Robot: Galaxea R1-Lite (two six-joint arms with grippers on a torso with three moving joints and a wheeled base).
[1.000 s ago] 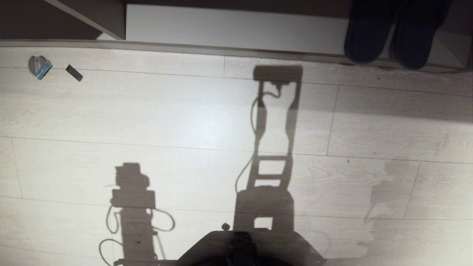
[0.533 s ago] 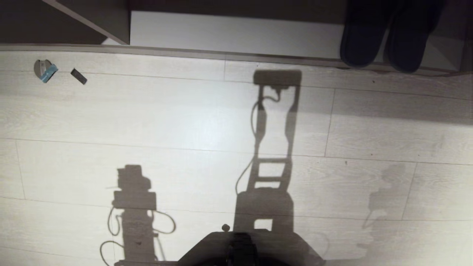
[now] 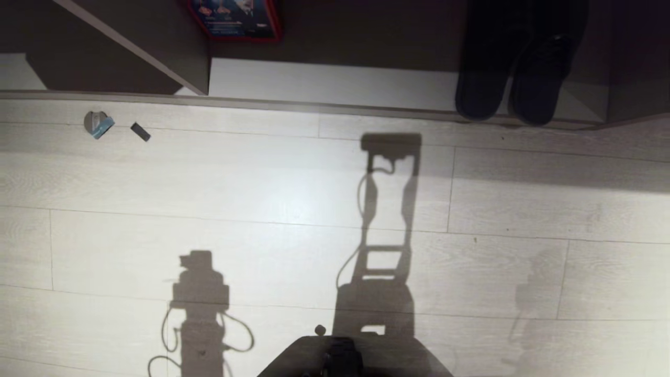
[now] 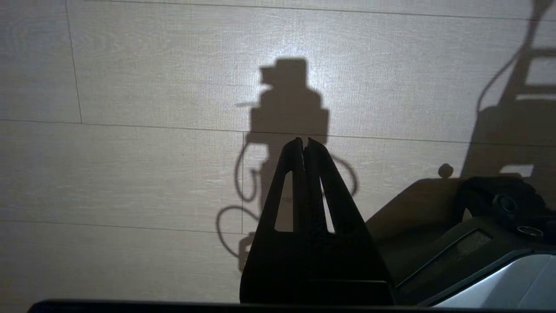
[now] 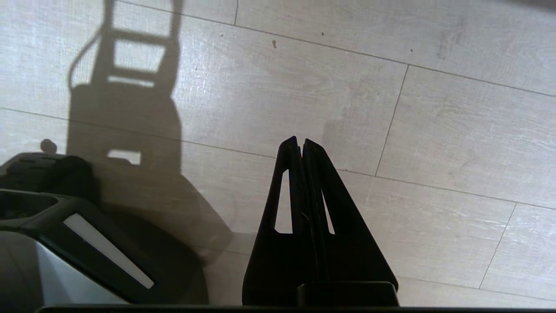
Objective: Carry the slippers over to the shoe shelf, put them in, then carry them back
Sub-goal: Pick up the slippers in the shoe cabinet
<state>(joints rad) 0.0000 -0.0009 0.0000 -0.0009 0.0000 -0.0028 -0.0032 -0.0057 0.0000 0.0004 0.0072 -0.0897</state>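
Pale plank floor point(image 3: 261, 173) fills the head view; along its far edge runs the shelf point(image 3: 335, 84), with the slippers point(image 3: 502, 89) on its pale base board at the right, heels toward the floor. Left end effector point(image 4: 304, 141) and right end effector point(image 5: 300, 140) hang over bare floor, both pinched together, empty. Risk: dark slippers in deep shadow invite a misjudged reach; the overhanging panel may foul an arm.
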